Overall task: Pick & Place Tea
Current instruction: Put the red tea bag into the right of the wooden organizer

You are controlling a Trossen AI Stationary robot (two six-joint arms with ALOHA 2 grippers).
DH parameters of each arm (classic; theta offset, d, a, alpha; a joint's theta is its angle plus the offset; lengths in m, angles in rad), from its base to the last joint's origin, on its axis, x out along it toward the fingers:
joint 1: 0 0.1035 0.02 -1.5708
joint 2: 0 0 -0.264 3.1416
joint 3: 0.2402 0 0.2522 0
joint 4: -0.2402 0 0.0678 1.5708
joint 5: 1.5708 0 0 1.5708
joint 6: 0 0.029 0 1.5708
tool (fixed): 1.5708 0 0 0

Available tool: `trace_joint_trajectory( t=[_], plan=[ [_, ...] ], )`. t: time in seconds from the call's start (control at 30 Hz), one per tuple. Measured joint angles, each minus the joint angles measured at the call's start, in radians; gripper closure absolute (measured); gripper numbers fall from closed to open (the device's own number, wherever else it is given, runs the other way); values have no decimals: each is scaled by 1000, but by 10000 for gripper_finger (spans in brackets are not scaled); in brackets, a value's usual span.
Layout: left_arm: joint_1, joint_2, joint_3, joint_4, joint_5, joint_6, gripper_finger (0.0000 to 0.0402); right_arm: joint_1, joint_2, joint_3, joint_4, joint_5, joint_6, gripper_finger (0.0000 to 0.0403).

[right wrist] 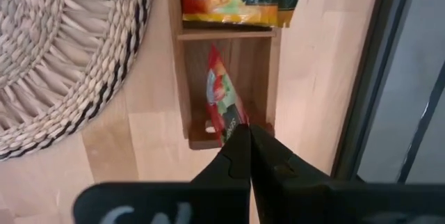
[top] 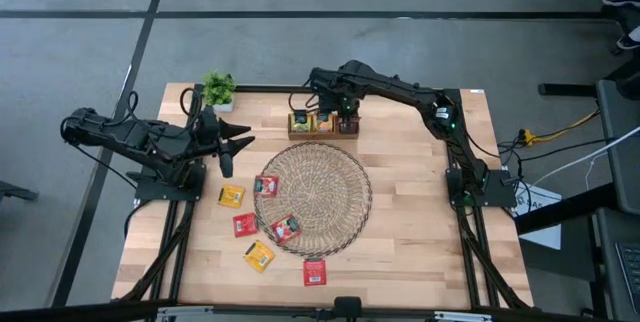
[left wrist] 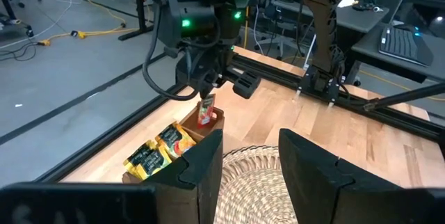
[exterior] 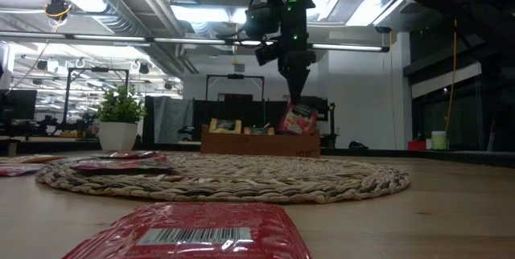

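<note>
Red tea packet (right wrist: pixel 224 106) clenched in the right jaws over its wooden box (right wrist: pixel 226 137) slot (left jaws released) could snag the rim.

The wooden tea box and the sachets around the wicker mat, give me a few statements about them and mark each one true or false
1. The right gripper is shut on a red sachet over the end compartment of the wooden box. True.
2. The left gripper holds a yellow sachet. False: its fingers are apart with nothing between them, near the potted plant.
3. Two sachets lie on the wicker mat. True: one near its left edge and a red one at its lower left edge.
4. All the box's compartments are bare. False: yellow sachets already stand in it.
5. The potted plant stands on the mat. False: it stands on the table by the back left corner.
</note>
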Motion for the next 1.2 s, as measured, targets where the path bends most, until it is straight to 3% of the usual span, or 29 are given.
trace_joint_trajectory(
  t=[1.2],
  plan=[
    [0,0,0,0,6,-18,265,-27,0,0,-38,51,-14,403]
  ],
)
